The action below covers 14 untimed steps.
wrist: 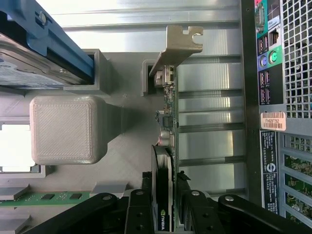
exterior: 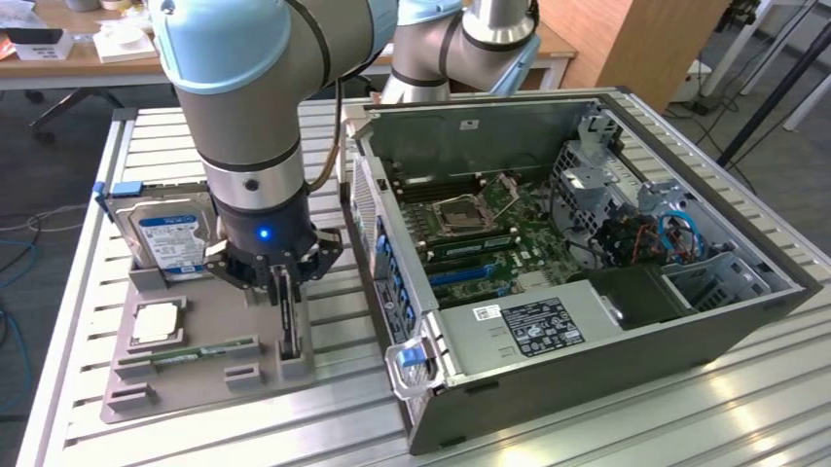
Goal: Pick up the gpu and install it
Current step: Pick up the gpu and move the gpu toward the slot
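The gripper [exterior: 288, 313] hangs straight down over a grey fixture [exterior: 182, 391] on the slatted metal table [exterior: 585, 428]. It is at the fixture's edge nearest the open computer case [exterior: 624, 381]. Its 2 fingers [wrist: 187, 204] are drawn in on the gpu [wrist: 168, 122], 1 on each flat face, pinching the card between them.

The gpu stands on its long edge in the fixture, thin and upright, so the wrist view meets it edge-on. Its long axis runs along the fixture, parallel to the case's rear panel [wrist: 273, 73] and just beside it. The silvery end bracket [wrist: 178, 41] points toward the end of the fixture where the hard drive [exterior: 169, 238] stands, next to a small grey holder post [wrist: 146, 78]. The opposite end lies under the gripper, and the grip sits on that half of the card — well away from the bracket.

Also on the fixture, on the side away from the case, are a square processor [exterior: 154, 321] and 1 narrow green memory stick [exterior: 195, 352]. Inside the case the motherboard [exterior: 481, 229] lies exposed, with the boxy power supply [exterior: 532, 326] along its near side.
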### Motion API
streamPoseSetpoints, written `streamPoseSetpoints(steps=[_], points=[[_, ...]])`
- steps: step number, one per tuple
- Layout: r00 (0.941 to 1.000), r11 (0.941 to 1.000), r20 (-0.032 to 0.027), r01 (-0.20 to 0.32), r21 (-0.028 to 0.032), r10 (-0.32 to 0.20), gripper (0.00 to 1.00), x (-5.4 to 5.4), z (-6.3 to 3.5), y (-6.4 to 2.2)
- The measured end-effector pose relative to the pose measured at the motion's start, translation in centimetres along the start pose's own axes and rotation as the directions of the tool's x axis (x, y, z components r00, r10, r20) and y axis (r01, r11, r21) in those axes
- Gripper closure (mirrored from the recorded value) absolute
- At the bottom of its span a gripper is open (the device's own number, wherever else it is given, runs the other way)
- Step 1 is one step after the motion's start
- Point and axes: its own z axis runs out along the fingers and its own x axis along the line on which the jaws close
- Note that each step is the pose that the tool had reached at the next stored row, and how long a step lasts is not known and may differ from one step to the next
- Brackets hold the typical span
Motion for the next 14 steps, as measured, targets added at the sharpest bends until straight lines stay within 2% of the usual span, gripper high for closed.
streamPoseSetpoints(steps=[7, 10, 11, 14], points=[[1.0, 1.0, 0.0, 0.0, 0.0, 0.0, 0.67, 0.0, 0.0, 0.0], [1.0, 1.0, -0.0001, 0.0, 0.0, 0.0, 0.69, 0.0, 0.0, 0.0], [1.0, 1.0, -0.0001, 0.0, 0.0, 0.0, 0.74, 0.0, 0.0, 0.0], [1.0, 1.0, 0.0, 0.0, 0.0, 0.0, 0.74, 0.0, 0.0, 0.0]])
